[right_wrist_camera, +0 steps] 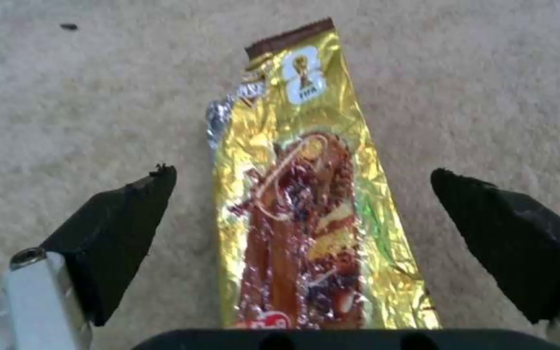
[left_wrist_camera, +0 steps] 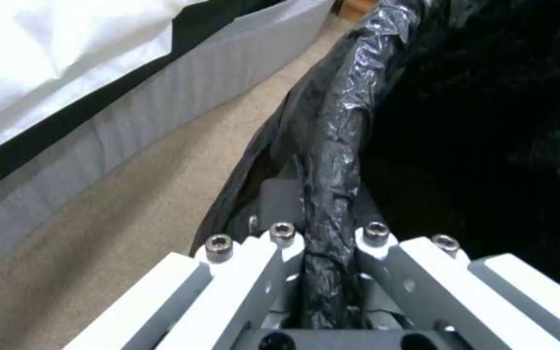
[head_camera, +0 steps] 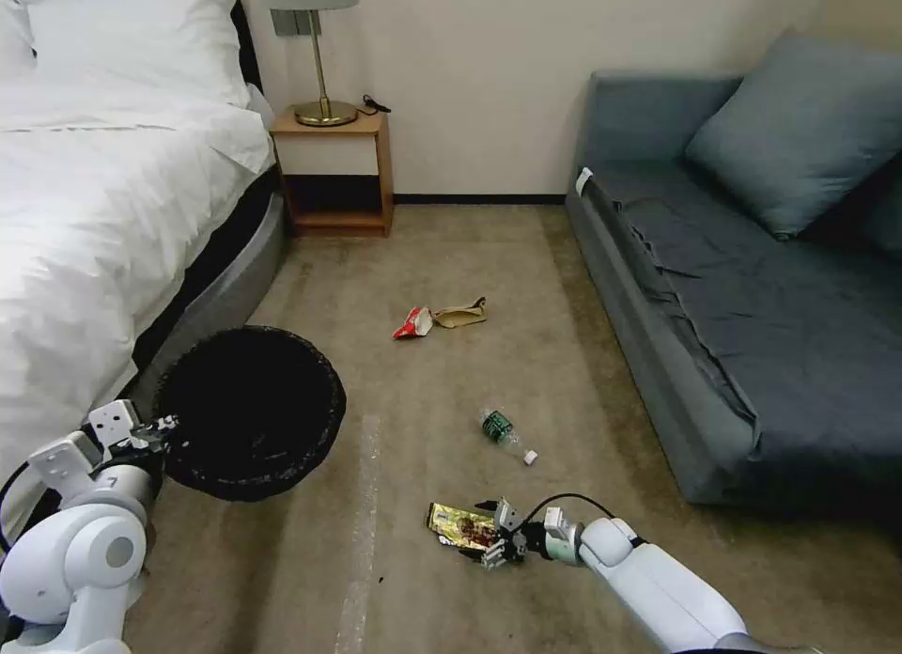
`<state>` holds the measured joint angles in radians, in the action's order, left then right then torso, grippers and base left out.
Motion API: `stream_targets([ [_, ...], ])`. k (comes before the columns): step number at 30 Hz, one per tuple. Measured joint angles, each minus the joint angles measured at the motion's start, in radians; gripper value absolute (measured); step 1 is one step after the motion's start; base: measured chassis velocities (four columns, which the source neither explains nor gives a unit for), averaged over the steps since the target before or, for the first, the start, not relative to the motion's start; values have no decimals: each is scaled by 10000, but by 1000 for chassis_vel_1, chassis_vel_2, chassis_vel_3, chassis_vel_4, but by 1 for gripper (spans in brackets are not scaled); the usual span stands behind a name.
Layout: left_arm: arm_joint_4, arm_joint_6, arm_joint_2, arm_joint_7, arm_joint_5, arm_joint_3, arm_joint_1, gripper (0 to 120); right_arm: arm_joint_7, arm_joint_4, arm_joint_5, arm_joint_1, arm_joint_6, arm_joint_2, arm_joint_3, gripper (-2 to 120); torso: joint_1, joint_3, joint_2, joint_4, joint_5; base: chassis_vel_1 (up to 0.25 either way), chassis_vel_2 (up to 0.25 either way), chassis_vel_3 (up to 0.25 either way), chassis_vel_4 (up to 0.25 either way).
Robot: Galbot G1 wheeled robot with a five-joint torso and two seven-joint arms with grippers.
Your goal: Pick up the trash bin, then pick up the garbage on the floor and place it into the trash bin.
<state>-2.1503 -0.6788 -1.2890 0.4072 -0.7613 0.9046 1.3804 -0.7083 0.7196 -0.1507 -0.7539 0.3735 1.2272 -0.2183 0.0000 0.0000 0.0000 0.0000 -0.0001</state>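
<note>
Left gripper (left_wrist_camera: pixel 328 253): fingers clamped on the rolled rim of the round trash bin lined with crinkled black plastic bag (head_camera: pixel 252 410). One finger sits outside the rim, the other inside, pinching the bag-covered lip. Judged reason: holding by the rim keeps the mouth facing up and open, so litter can be dropped in from above. The bin sits beside the long side of the white-sheeted bed (head_camera: pixel 103 212), over the beige carpet floor (head_camera: pixel 395 560); whether it rests on the floor or hangs just off it, cannot tell.

Right gripper (right_wrist_camera: pixel 303 228): low over the floor, fingers apart, black pads (right_wrist_camera: pixel 114 233) standing on either side of the flat gold-and-brown foil snack wrapper (right_wrist_camera: pixel 306 209). Neither pad touches it yet. The wrapper lies flat on the carpet. Its long axis runs straight out from the gripper between the fingers, torn brown end pointing away; the near end lies under the palm. Judged reason: a straddle across the narrow width means the fingers close on the short dimension, the easiest pinch on a thin sheet.

Remaining litter, all on the open floor between bed and grey sofa (head_camera: pixel 752 288):
- clear bottle with green label and white cap (head_camera: pixel 505 434), lying on its side, cap toward the sofa and the robot.
- crumpled brown paper (head_camera: pixel 462 314), touching the red-white wrapper (head_camera: pixel 412 323), farther on toward the wooden nightstand (head_camera: pixel 334 170).
</note>
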Motion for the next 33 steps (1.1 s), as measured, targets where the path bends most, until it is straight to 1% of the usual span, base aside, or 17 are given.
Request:
stream_targets([
  [5, 6, 29, 47, -7, -13, -3, -9, 3, 0, -455, 253, 171, 161, 235, 103, 99, 0, 0, 0, 2, 2, 0, 0, 0, 0],
  [8, 16, 51, 65, -11, -17, 9, -2, 3, 13, -497, 280, 176, 198, 280, 140, 90, 0, 0, 0, 1, 1, 0, 0, 0, 0],
  [9, 16, 51, 65, -11, -17, 9, -2, 3, 13, -497, 280, 176, 198, 280, 140, 90, 0, 0, 0, 1, 1, 0, 0, 0, 0],
  [12, 24, 71, 46, -12, -12, 9, -1, 3, 26, -484, 285, 134, 219, 282, 157, 76, 0, 0, -1, 1, 1, 0, 0, 0, 0],
  [13, 24, 73, 41, -12, -11, 8, -1, 3, 27, -477, 290, 116, 223, 279, 162, 73, 0, 0, 0, 1, 1, 0, 0, 0, 0],
  [14, 24, 73, 41, -12, -11, 8, -1, 3, 27, -477, 290, 116, 223, 279, 162, 73, 0, 0, 0, 1, 1, 0, 0, 0, 0],
  [15, 21, 74, 33, -13, -9, 7, -1, 3, 27, -470, 301, 95, 230, 269, 165, 67, 0, 0, 0, 1, 1, 0, 0, 0, 0],
  [16, 6, 74, 29, -13, -8, 5, 6, 3, 27, -469, 320, 79, 239, 260, 167, 65, 0, 0, 0, 1, 0, 0, 0, 0, 0],
  [18, -48, 74, 20, -13, -8, 3, 29, 3, 27, -481, 350, 46, 260, 249, 176, 62, 0, 0, 0, 1, 1, 0, 0, 0, 0],
  [23, -130, 78, -28, -14, 4, 3, 98, 3, 50, -505, 446, -35, 335, 241, 259, 62, 0, -1, 0, 1, 1, 0, 0, 0, 0],
  [24, -134, 83, -35, -14, 21, 3, 114, 3, 76, -490, 454, -55, 360, 234, 283, 59, 0, 0, -1, 0, 1, 0, 0, 0, 0],
  [25, -134, 83, -35, -14, 21, 3, 114, 3, 76, -490, 454, -55, 360, 234, 283, 59, 0, 0, -1, 0, 1, 0, 0, 0, 0],
  [29, -137, 114, -81, -14, 91, -7, 152, 3, 102, -366, 447, -136, 426, 165, 361, 41, 0, -1, 0, 1, 1, 0, 0, 0, 0],
  [30, -137, 114, -81, -14, 91, -7, 152, 3, 102, -366, 447, -136, 426, 165, 361, 41, 0, -1, 0, 1, 1, 0, 0, 0, 0],
  [33, -152, 118, -108, -14, 129, -27, 159, 3, 103, -277, 433, -219, 498, 97, 408, 28, 0, -1, 0, 0, 1, 0, 0, 0, 0],
])
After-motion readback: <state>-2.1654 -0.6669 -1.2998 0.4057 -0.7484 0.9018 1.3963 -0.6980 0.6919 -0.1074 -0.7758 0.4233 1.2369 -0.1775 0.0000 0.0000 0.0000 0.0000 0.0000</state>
